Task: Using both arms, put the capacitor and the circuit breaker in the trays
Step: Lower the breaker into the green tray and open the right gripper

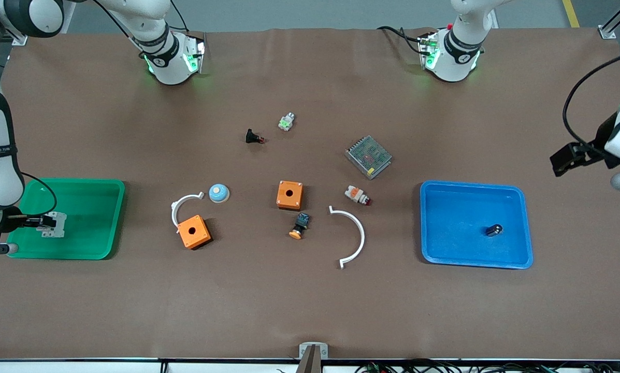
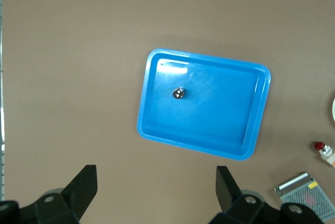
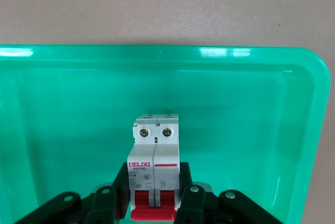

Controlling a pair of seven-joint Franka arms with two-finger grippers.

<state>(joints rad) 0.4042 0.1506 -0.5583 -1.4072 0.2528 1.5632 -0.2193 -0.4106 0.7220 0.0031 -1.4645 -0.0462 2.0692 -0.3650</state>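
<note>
Circuit breaker point(image 3: 155, 169) sits in the green tray point(image 1: 110, 217) at the right arm's end of the desk, its long axis running straight out from the right gripper point(image 3: 155, 203), whose 2 fingers close on its red-lever end; you cannot tell whether it rests on the tray floor. Capacitor point(image 1: 494, 229) lies in the blue tray point(image 1: 522, 228), well below the left gripper point(image 2: 157, 187), which hangs high with fingers spread wide, partly cut off in the front view.

Two orange boxes point(image 1: 289, 195) flank a push-button point(image 1: 300, 225).
</note>
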